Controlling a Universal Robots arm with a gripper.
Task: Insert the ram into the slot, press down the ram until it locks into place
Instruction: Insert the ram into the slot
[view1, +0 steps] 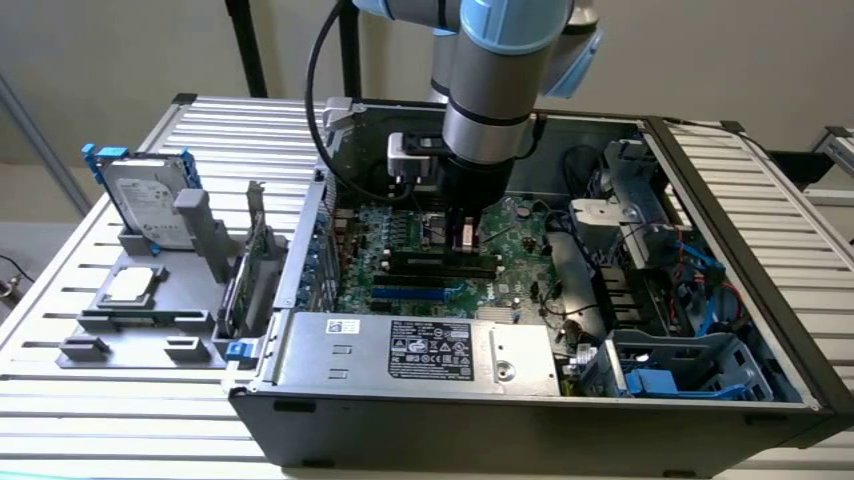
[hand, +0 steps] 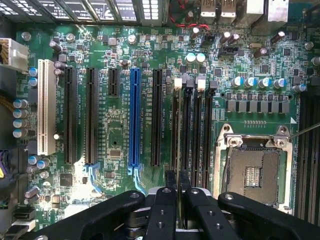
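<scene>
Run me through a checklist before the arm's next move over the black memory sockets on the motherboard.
1. Gripper over the long narrow black plastic slots, beside the square silver CPU socket: ok.
2. Thin green ram stick held: cannot tell.
3. White end clips of the slots open: cannot tell.
4. Red cable lying away from the slots: ok.
5. Grey robot arm apart from the open dark computer case walls: ok.

hard drive (view1: 144, 205), power supply (view1: 427, 350), blue slot (hand: 134, 117)
</scene>
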